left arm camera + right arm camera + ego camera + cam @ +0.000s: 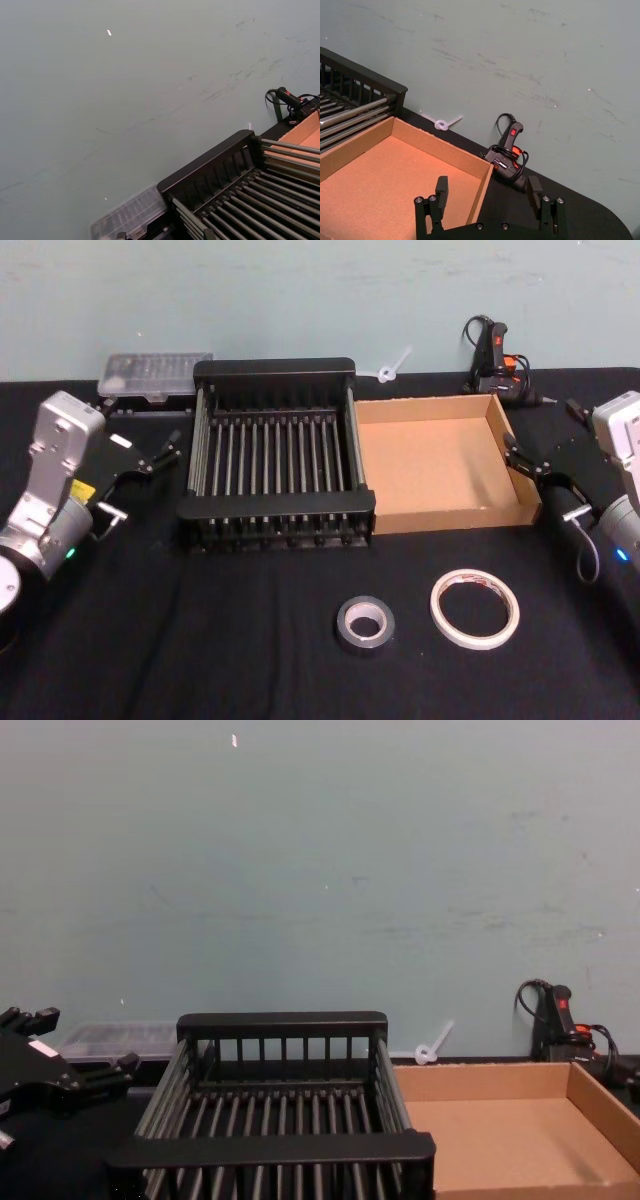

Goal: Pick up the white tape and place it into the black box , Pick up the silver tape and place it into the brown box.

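Note:
The white tape [475, 608], a flat roll with red marks, lies on the black cloth at the front right. Just left of it lies the thicker silver tape [364, 624]. Behind them stands the black box [275, 450], a slatted crate, with nothing inside. The brown box [440, 460] touches its right side, and it holds nothing either. My left gripper [160, 453] hovers open beside the crate's left wall. My right gripper [513, 456] hangs open at the cardboard box's right wall [482, 187], its fingers [441, 187] spread wide. Both hold nothing.
A clear plastic case [155, 373] sits left of the crate at the back left. A black and orange glue gun [497, 360] with its cable lies at the back right, and a white plastic tie [393, 368] near the wall. The pale wall closes the back.

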Controlling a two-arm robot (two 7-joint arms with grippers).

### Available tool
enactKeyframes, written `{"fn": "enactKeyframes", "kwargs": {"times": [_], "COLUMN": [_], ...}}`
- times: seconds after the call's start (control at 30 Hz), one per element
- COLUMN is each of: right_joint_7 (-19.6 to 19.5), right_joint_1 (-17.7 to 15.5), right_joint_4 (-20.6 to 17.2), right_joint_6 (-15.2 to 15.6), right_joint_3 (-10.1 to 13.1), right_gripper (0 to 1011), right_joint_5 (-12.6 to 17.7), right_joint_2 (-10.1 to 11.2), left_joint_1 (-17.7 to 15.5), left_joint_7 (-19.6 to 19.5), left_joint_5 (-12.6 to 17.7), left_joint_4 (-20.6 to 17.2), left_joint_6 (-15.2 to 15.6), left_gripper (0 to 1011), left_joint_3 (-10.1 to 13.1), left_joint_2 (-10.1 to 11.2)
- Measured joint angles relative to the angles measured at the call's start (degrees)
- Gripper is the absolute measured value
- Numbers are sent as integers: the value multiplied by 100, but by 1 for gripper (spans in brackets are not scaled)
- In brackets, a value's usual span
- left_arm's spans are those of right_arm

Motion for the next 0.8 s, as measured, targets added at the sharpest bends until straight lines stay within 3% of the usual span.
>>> {"fn": "enactKeyframes", "kwargs": {"times": [0.8], "right_joint_7": [0], "right_joint_1": [0], "right_joint_4": [0], "right_joint_6": [0], "right_joint_3": [0], "right_gripper": [1002], "right_joint_5": [0], "right_joint_2": [0], "left_joint_1": [0], "left_joint_7": [0], "left_joint_5": [0], "left_joint_4": [0], "left_joint_6": [0], "left_gripper": [1001], "left_joint_3": [0], "left_joint_2": [0]}}
